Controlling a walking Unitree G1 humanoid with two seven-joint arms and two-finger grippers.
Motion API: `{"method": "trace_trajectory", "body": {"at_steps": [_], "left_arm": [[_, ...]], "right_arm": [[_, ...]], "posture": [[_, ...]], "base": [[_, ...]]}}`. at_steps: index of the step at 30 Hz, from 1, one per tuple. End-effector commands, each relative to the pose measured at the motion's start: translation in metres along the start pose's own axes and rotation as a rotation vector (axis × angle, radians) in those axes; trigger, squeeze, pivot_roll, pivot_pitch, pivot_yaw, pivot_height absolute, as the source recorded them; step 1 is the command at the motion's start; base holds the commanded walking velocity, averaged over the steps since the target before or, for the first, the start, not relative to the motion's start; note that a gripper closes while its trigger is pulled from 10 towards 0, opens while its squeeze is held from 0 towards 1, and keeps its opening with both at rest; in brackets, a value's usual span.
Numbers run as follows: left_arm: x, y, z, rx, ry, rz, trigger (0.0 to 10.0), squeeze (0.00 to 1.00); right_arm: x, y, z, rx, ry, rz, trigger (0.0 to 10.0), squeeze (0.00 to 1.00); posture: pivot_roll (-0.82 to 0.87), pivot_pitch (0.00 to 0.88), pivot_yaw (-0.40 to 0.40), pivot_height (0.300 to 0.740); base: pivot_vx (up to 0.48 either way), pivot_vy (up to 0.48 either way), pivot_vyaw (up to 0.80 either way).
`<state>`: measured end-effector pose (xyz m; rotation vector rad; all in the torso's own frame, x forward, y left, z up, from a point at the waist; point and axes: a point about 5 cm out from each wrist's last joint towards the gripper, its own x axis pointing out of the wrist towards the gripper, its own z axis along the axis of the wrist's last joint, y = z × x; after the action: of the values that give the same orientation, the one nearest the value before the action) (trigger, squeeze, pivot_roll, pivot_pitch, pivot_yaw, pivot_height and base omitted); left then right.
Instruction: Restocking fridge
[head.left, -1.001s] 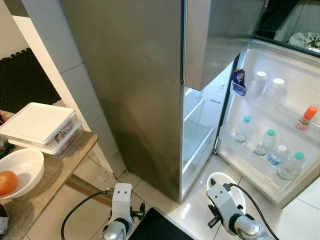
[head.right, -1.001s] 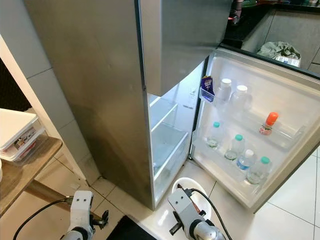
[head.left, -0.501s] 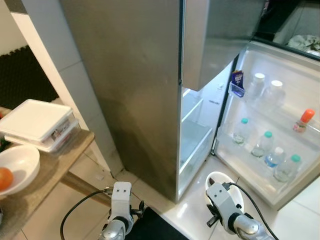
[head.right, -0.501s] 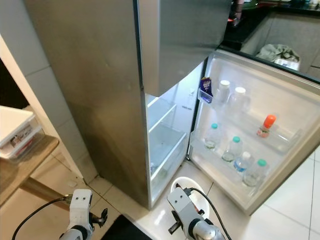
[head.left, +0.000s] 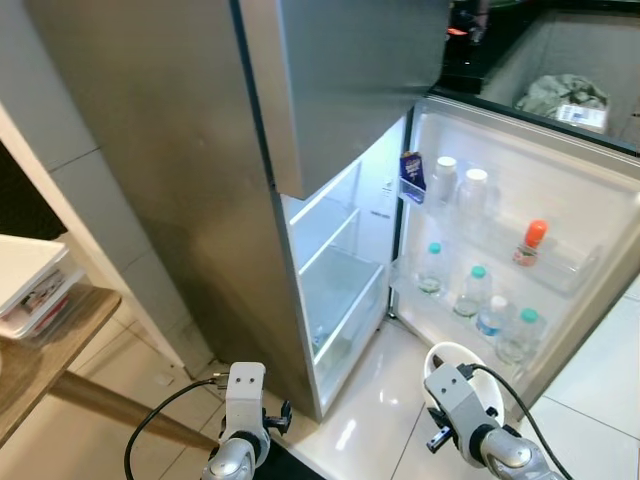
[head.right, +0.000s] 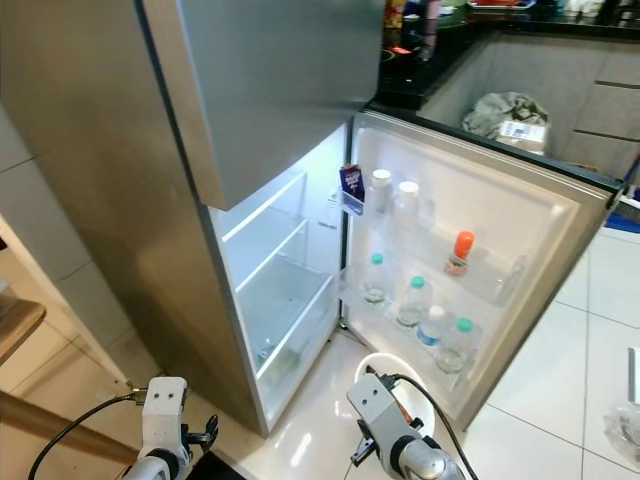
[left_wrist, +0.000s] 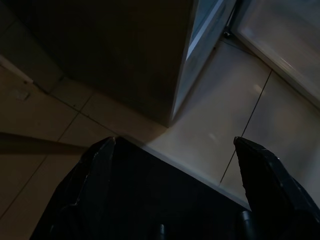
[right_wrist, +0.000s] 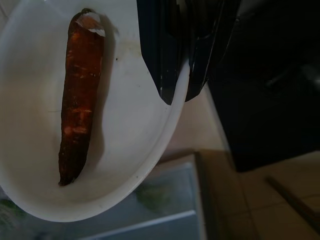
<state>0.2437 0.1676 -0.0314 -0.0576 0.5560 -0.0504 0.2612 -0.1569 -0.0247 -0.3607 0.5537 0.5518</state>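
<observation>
A steel fridge (head.left: 200, 200) stands ahead with its lower door (head.left: 560, 180) swung wide to the right. The lit compartment (head.left: 340, 280) shows glass shelves and a clear drawer. The door racks carry several water bottles (head.left: 476, 290), an orange-capped bottle (head.left: 530, 241) and a blue carton (head.left: 411, 173). My right gripper (right_wrist: 177, 92) is shut on the rim of a white bowl (right_wrist: 135, 140) holding one carrot (right_wrist: 77, 100). That bowl (head.left: 446, 352) hangs low in front of the open door. My left gripper (left_wrist: 173, 145) is open above the floor by the fridge's corner.
At the left edge a wooden table (head.left: 55, 345) bears stacked white lidded boxes (head.left: 25, 285). Behind the fridge door runs a dark counter with a crumpled bag (head.left: 560, 95) below it. Glossy floor tiles (head.left: 370, 420) lie before the fridge.
The camera has swung right, so the fridge's inside and door sit more central and the table has slid to the left edge. Both grippers hold as before.
</observation>
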Motion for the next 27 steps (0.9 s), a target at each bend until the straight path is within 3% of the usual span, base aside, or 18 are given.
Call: {"method": "trace_trajectory", "body": {"at_steps": [1,27], "left_arm": [[-0.0026,0.0037,-0.0046,-0.004,0.012,0.016,10.0,0.00],[-0.0024,0.0061,-0.0002,-0.024,-0.010,0.038,10.0,0.00]], "right_arm": [[0.0017,0.0035,0.0039,-0.012,-0.022,0.020,10.0,0.00],[0.0032,0.0037,0.0113,-0.031,-0.051,0.065,10.0,0.00]], "posture": [[0.06,0.064,0.043,0.740],[0.07,0.085,0.034,0.740]], "base": [[0.000,0.000,0.80],[0.000,0.000,0.80]]}}
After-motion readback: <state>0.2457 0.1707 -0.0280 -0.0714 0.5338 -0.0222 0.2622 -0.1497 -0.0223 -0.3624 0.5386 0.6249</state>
